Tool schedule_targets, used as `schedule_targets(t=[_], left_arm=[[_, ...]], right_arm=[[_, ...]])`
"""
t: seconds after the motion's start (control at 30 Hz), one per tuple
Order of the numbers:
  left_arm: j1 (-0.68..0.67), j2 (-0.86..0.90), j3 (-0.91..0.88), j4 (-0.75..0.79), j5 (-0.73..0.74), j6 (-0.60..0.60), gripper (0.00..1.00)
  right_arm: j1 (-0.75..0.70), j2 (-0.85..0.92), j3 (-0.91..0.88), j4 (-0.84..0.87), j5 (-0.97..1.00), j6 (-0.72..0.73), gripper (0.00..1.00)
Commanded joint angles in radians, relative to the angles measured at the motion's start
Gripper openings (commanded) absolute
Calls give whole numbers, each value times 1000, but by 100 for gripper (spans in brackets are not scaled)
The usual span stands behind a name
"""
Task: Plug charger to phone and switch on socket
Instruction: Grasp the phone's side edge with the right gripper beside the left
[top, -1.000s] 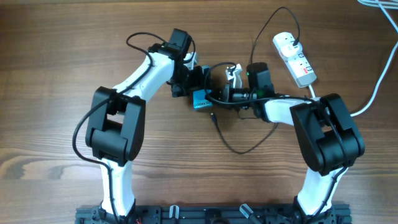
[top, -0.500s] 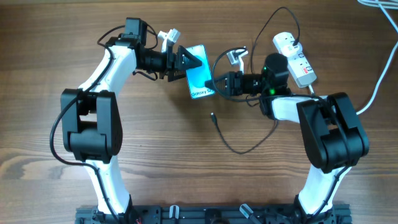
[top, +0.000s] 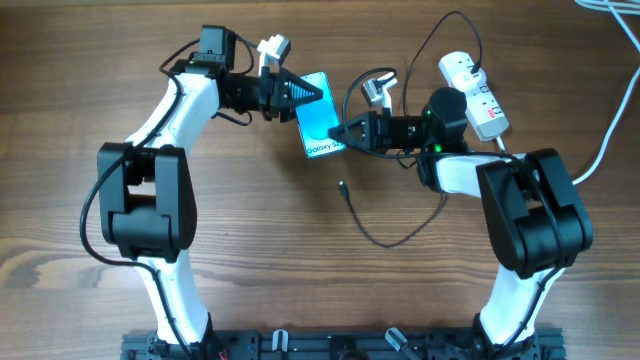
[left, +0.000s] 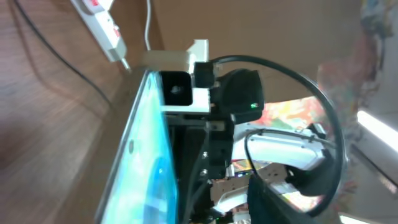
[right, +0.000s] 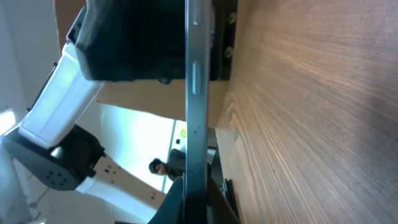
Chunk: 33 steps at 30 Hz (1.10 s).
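The step in hand looks like steadying the phone between the arms, ahead of any plugging. The left gripper (top: 303, 93) sits at the upper-left edge of the phone (top: 320, 125) — whether its jaws grip it cannot be told. The phone shows its teal face upward, its right edge clamped in the right gripper (top: 347, 133). The charger (top: 343, 187) lies loose below the phone, clear of both claws — next, one must free itself to fetch the plug tip. The socket (top: 474, 94) waits at far right.

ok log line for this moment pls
phone: right tool shut on it | left tool: at opposite edge, grip unclear | charger tip: on table, unplugged
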Motion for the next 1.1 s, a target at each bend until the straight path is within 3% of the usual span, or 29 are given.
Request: schedule_targets(t=[0.0, 0.3, 0.9, 1.07], left_arm=[[-11, -34, 0, 2, 53, 18, 37], [-20, -34, 0, 2, 53, 18, 45], [34, -34, 0, 24, -26, 14, 41], [54, -34, 0, 41, -22, 10, 48]], right_arm=[[14, 3, 5, -9, 129, 16, 4], [43, 3, 5, -9, 272, 35, 4], [43, 3, 4, -150, 302, 23, 4], [44, 3, 4, -151, 301, 22, 4]])
